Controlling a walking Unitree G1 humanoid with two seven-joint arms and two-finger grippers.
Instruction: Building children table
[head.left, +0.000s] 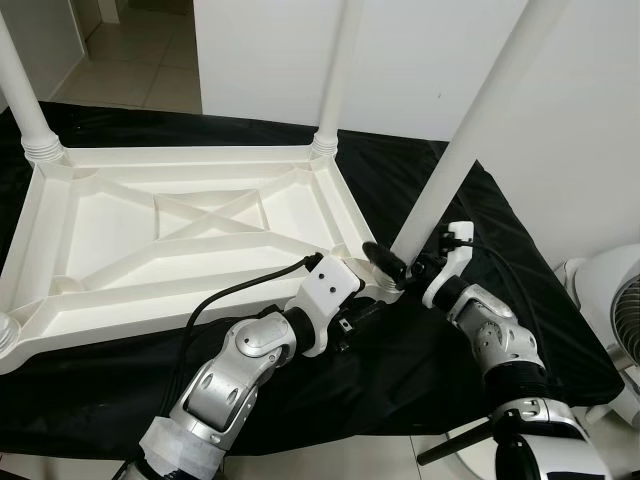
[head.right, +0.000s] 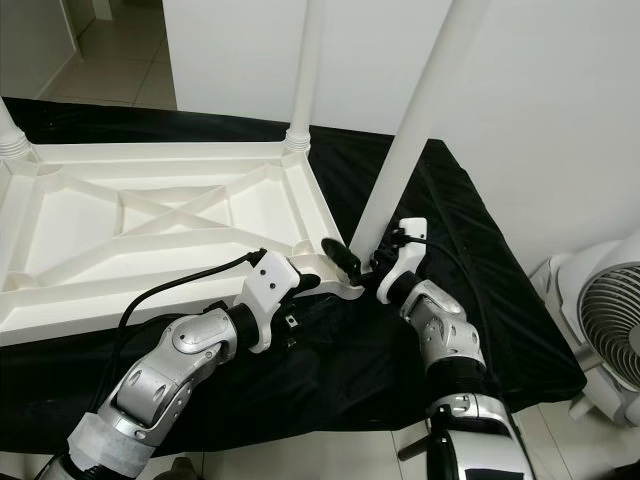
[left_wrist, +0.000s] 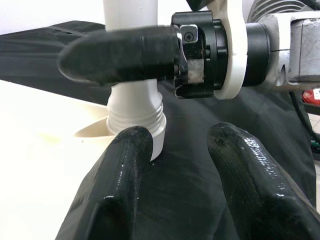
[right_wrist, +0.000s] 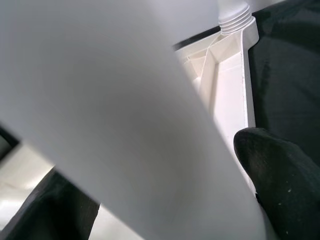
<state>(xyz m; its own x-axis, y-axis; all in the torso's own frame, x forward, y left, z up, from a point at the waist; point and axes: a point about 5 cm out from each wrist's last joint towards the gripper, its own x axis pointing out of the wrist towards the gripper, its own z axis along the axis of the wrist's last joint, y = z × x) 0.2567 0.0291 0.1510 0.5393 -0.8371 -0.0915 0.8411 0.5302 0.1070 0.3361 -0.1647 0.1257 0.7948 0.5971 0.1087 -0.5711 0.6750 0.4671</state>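
— What are you doing at the near corner?

— I'm seating the near-right leg (head.left: 470, 140) into its socket on the upturned children table (head.left: 190, 240), which is lying on the black cloth (head.left: 420, 360). My right end effector (head.left: 405, 262) is clenching the leg just above its threaded collar. My left end effector (head.left: 385, 270) is waiting right beside the same collar with its fingers (left_wrist: 115, 180) spread, gripping nothing.

— The leg is leaning. How are you handling that?

— I judge it needs standing straight before I turn it, or the thread may cross. I'm thinking of bracing the corner with my left.

— And farther back?

— The far-right leg (head.left: 335, 70) and the far-left leg (head.left: 25, 100) are standing in their corners.
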